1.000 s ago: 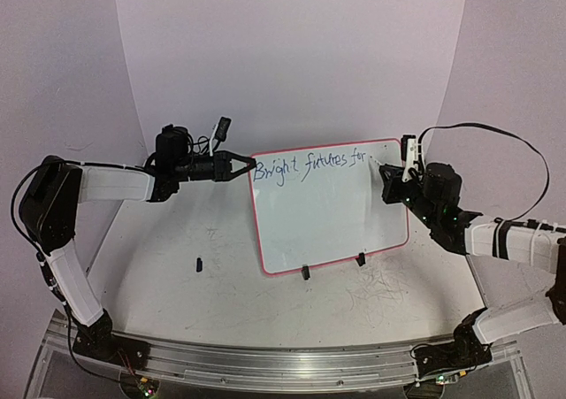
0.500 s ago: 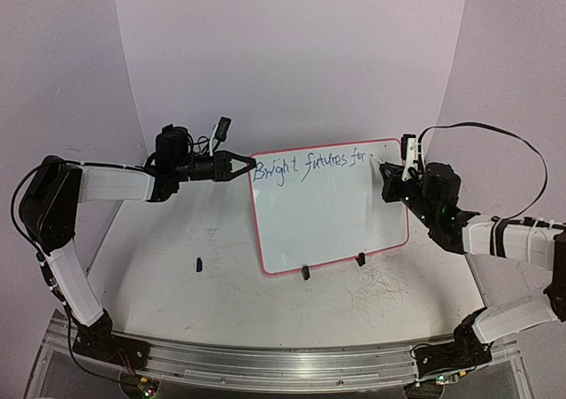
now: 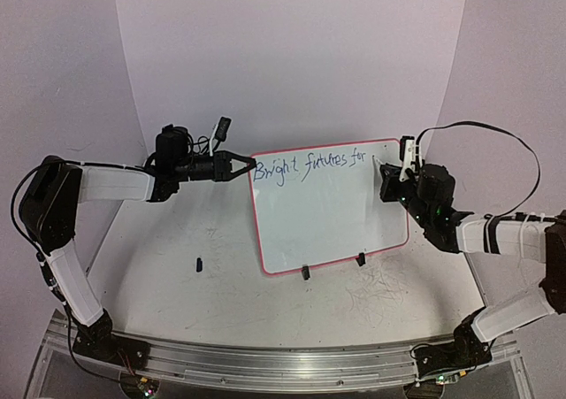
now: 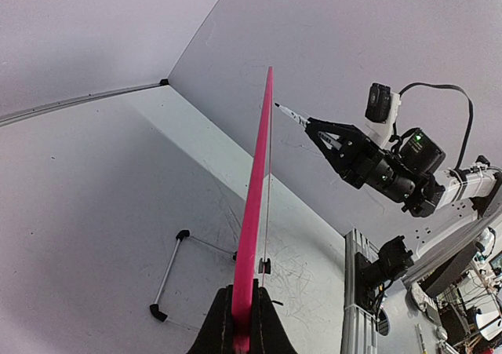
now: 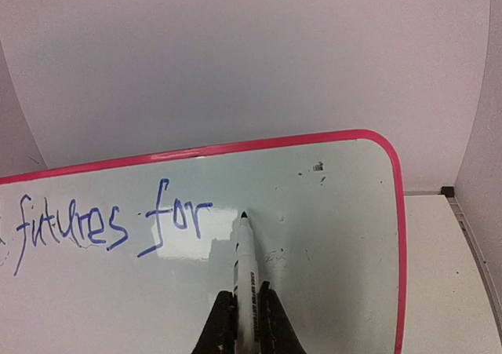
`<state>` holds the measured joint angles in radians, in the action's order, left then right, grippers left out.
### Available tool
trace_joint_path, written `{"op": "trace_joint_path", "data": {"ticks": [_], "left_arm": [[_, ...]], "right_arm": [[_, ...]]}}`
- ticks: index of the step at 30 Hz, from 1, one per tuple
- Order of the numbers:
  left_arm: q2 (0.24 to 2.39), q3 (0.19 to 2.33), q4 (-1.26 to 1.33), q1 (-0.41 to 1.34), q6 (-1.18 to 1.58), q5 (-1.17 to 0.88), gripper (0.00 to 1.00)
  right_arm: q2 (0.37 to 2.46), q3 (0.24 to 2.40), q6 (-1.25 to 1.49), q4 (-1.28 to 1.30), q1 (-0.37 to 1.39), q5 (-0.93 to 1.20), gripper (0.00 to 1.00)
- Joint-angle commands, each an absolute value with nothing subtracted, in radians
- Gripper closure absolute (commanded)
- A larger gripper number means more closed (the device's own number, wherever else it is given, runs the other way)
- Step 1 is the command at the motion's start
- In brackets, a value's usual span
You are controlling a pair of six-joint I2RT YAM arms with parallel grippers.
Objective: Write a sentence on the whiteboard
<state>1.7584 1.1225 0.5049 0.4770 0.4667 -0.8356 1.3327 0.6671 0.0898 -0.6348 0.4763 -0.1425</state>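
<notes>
Top external: one whiteboard [image 3: 332, 218] bearing three words [image 3: 323, 163]; left jaws clamp its rim, right jaws one marker [image 5: 246, 260].

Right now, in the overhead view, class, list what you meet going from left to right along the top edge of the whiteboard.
left gripper, clamped on the left rim of the whiteboard → sentence, reading "Bright futures for" → marker → right gripper, shut on that marker.

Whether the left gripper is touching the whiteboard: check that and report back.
Touching. The left wrist view shows the left gripper shut on the whiteboard at its pink rim, with one finger pressed against each face.
</notes>
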Motion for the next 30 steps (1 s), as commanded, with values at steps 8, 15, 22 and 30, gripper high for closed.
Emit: {"op": "trace_joint_path", "data": {"ticks": [8,15,22,30], "left_arm": [[1.759,1.099,0.403,0.523,0.407,-0.870,1.00],[1.759,1.097,0.403,0.523,0.407,-0.870,1.00],[1.763,1.097,0.403,0.523,0.405,-0.870,1.00],[1.766,1.099,0.404,0.523,0.405,-0.870,1.00]], "right_arm": [[1.376,0.715,0.092,-0.717,0.471,-0.202,1.00],[1.400,0.725,0.084,-0.727,0.471,-0.201,1.00],[1.424,0.742,0.075,-0.731,0.471,-0.182,1.00],[1.381,0.707,0.088,-0.709,0.474,-0.151,1.00]]}}
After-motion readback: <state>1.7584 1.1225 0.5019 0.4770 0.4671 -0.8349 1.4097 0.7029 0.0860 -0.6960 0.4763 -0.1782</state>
